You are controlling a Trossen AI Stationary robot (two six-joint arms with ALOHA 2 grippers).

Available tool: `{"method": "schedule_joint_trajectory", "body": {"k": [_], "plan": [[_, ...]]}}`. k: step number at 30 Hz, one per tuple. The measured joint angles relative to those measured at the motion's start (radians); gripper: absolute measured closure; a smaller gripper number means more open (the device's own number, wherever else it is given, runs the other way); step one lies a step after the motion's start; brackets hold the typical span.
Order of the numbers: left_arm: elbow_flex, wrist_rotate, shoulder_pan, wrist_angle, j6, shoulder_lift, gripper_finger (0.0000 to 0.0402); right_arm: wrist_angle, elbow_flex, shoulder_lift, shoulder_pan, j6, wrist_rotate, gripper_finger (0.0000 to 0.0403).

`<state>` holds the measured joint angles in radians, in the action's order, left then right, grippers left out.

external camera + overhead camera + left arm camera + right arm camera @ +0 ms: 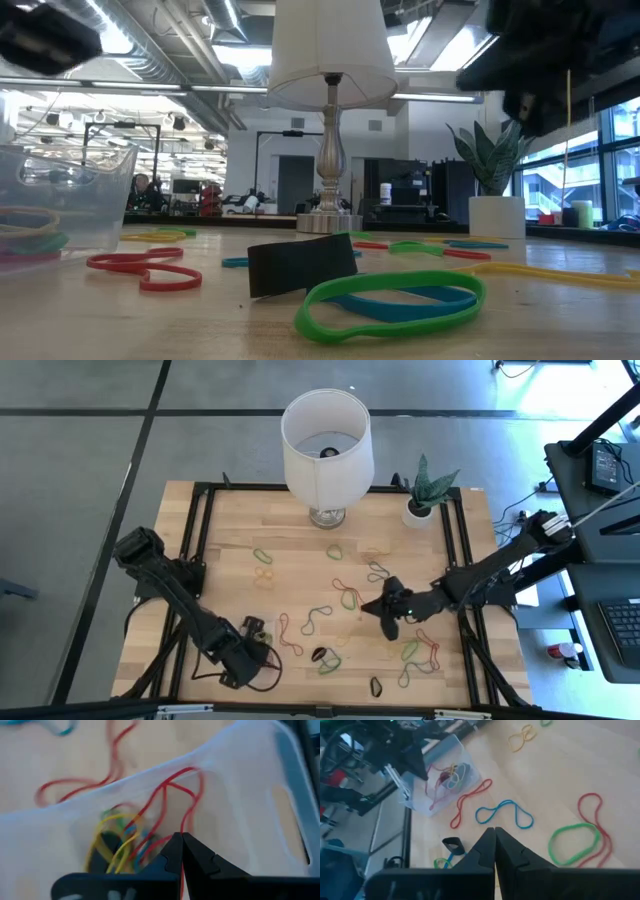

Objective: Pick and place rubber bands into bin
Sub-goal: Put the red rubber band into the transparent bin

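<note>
Red rubber band [165, 795] touches the left hand [181, 840] (fingers together) over the bin [240, 780].

Pale striped wooden bench [300, 575], black metal frame. Thin elastic rubber bands [318, 618] scattered: red, green, yellow, blue, black. Clear see-through plastic bin [451, 772] holding red, yellow, blue loops. White fabric lampshade [326, 445]; white plant pot [419, 511], green leaves.

Two matte-black jointed arms, black cables trailing, each ending in a gripper with tapered black fingers [485, 847]
</note>
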<state>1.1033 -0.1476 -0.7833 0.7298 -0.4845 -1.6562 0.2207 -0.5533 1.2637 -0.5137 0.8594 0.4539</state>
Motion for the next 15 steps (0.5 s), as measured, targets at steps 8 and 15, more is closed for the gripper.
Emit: {"method": "schedule_joint_trajectory", "body": {"k": [8,15], "plan": [[-0.097,0.006,-0.027,-0.111,0.001,0.009,0.0399,-0.029,-0.076,0.098,0.000,0.034,-0.001,0.0397],[-0.098,-0.006,-0.018,-0.008,-0.009,0.013,0.0370,-0.031,-0.083,0.099,0.000,0.053,0.000,0.0396]]}}
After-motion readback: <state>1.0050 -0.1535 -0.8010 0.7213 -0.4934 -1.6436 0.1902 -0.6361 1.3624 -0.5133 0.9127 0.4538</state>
